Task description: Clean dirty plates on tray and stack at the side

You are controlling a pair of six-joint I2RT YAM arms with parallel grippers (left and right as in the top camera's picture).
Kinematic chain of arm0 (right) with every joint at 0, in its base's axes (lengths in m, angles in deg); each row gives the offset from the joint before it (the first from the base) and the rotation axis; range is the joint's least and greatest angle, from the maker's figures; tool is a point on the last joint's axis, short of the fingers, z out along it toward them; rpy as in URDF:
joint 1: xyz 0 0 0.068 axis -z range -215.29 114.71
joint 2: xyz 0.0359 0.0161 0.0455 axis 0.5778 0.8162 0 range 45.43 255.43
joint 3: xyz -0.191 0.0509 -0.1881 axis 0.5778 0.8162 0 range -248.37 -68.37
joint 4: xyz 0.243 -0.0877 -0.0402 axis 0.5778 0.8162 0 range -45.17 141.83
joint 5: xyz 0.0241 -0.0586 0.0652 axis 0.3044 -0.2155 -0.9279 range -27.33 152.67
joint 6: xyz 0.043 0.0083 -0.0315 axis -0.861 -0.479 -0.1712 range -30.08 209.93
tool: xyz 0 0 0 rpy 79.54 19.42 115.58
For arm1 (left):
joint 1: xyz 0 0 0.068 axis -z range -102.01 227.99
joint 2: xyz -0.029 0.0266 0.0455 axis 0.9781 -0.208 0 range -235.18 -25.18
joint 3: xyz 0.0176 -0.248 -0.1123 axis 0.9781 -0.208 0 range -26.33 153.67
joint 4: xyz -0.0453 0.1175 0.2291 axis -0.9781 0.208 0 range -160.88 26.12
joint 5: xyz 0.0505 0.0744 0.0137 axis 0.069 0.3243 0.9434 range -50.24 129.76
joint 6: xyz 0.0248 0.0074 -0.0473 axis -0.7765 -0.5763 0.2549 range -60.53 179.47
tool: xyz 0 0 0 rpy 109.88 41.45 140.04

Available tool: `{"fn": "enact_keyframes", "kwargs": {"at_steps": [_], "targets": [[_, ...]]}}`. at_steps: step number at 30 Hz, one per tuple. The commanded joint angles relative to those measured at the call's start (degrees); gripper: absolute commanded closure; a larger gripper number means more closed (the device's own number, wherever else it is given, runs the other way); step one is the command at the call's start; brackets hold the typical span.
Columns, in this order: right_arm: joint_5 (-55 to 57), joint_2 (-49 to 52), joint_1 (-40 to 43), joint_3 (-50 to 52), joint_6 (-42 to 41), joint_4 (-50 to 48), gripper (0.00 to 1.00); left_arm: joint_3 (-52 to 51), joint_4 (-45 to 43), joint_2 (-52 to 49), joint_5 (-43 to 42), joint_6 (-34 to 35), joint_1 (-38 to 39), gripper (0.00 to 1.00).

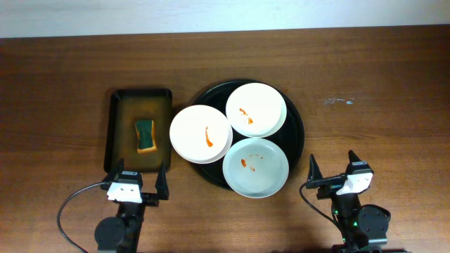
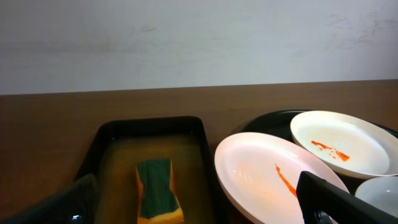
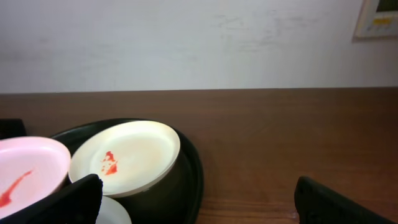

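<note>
Sponge [image 1: 145,135] sits in small tray [image 1: 126,112] beside 3 smeared plates [image 1: 193,130]; left hand [image 1: 140,174] and right hand [image 1: 333,165] stand spread apart.

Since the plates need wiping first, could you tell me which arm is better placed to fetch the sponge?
Left, probably. The left fingers stand open right beside the small rectangular tray holding the sponge; the right fingers lie beyond the round tray.
</note>
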Motion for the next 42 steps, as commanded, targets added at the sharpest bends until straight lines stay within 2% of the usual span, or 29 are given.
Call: {"fn": "enact_keyframes", "kwargs": {"at_steps": [1, 5, 8, 13, 14, 18, 20, 22, 25, 26, 30, 35, 39, 42], "targets": [[-1.3, 0.9, -0.3, 0.1, -3.5, 0.5, 0.01, 0.2, 0.9, -0.1, 0.0, -0.3, -0.3, 0.01], [-2.6, 8.1, -0.3, -9.7, -4.0, 13.3, 0.01, 7.8, 12.7, -1.1, -0.1, -0.3, -0.3, 0.01], [-7.6, 17.4, -0.3, -19.5, -4.0, 20.2, 0.01, 17.4, 20.0, -7.4, 0.0, -0.3, -0.3, 0.01], [-12.4, 34.6, -0.3, -36.0, -4.4, 36.7, 0.01, 32.9, 26.3, -25.9, -0.1, -0.3, -0.3, 0.01], [-14.1, 38.2, -0.3, -39.5, -4.4, 39.4, 0.01, 37.9, 29.4, -32.1, -0.1, -0.3, -0.3, 0.01], [-18.2, 46.9, -0.3, -44.0, -4.4, 41.4, 0.01, 51.7, 40.2, -49.7, 0.0, -0.3, -0.3, 0.01], [-18.4, 49.8, -0.3, -43.9, -4.5, 42.6, 0.01, 53.7, 40.8, -54.7, -1.2, -0.3, -0.2, 0.01], [-18.4, 52.5, -0.3, -43.9, -9.3, 44.9, 0.00, 53.7, 40.8, -56.8, -1.5, -0.3, -0.3, 0.01], [-18.8, 57.1, -0.3, -43.9, -16.1, 48.2, 0.15, 53.7, 39.6, -59.1, -1.5, -0.3, -0.3, 0.01], [-18.8, 58.6, -0.3, -43.9, -17.6, 49.2, 0.15, 53.7, 39.5, -59.5, -1.5, -0.3, -0.2, 0.01], [-21.4, 67.6, -0.4, -43.6, -20.8, 51.9, 0.30, 53.7, 39.5, -60.2, -1.5, -0.3, -0.3, 0.01], [-26.2, 77.9, -0.4, -42.6, -20.9, 50.9, 0.35, 53.7, 39.1, -60.2, -1.5, -0.3, -0.2, 0.01], [-24.2, 78.4, -1.2, -42.6, -21.0, 51.0, 0.35, 53.7, 39.0, -60.2, -1.5, -0.3, -0.3, 0.01], [-19.4, 78.3, -6.9, -42.7, -25.0, 51.0, 0.35, 53.7, 38.6, -60.2, -1.5, -0.3, -0.3, 0.01]]}}
